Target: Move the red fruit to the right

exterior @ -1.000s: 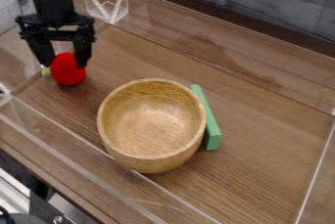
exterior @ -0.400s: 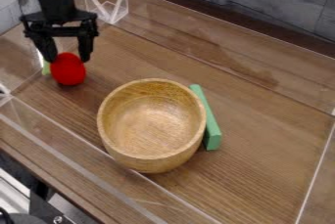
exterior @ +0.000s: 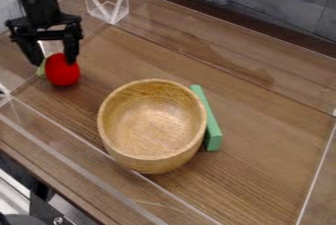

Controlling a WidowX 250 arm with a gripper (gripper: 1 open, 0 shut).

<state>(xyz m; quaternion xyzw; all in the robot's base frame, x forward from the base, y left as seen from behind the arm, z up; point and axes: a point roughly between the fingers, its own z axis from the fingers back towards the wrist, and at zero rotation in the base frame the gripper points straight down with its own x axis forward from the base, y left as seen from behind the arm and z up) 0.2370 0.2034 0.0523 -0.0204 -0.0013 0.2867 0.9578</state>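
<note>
The red fruit (exterior: 61, 70) is a small red toy lying on the wooden table at the left. My black gripper (exterior: 50, 51) points straight down just above it, jaws open, one finger on each side of the fruit's upper part. Its fingertips (exterior: 31, 52) reach down to a little below the fruit's top. Nothing is held. The arm above the gripper runs out of the picture at the top left.
A wooden bowl (exterior: 126, 139) stands in the middle of the table, right of the fruit. A flat green block (exterior: 207, 119) lies against the bowl's right side. Clear plastic walls (exterior: 112, 6) enclose the work area.
The gripper has shifted left and sunk a little, staying open over the red fruit. The fruit has shifted a little to the left; the bowl and the green block have kept their places.
</note>
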